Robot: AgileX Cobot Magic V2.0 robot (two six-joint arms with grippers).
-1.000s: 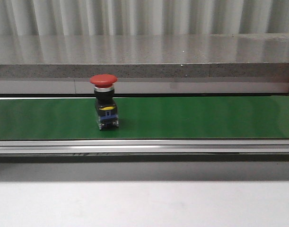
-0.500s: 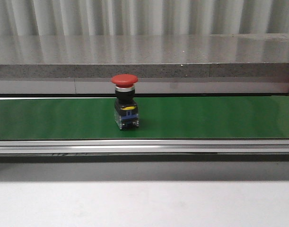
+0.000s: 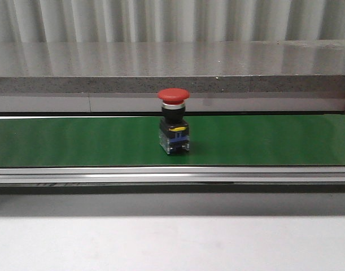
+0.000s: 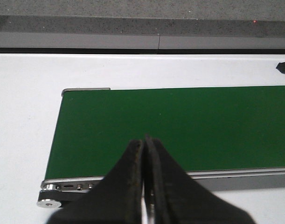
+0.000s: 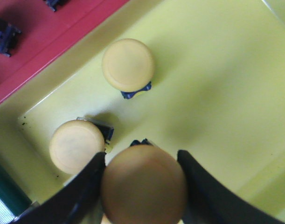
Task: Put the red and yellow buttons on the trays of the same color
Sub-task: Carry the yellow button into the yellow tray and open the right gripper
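A red mushroom-head button (image 3: 173, 121) stands upright on the green conveyor belt (image 3: 59, 141), about mid-belt in the front view. No gripper shows in that view. My left gripper (image 4: 143, 140) is shut and empty, over the near edge of the belt (image 4: 179, 121) close to its end roller. My right gripper (image 5: 141, 155) is shut on a yellow button (image 5: 144, 184) and holds it above the yellow tray (image 5: 217, 70). Two other yellow buttons (image 5: 128, 64) (image 5: 76, 145) stand in that tray. The red tray (image 5: 49, 37) lies beside it.
A grey stone ledge (image 3: 172, 68) runs behind the belt. The belt's metal rail (image 3: 172, 175) runs along its front. Dark button bases (image 5: 4, 35) lie in the red tray. A small black part (image 4: 284, 68) lies on the white table beyond the belt.
The red button has travelled to the right along the belt, from left of centre to about the middle. Nothing else in the front view has moved.
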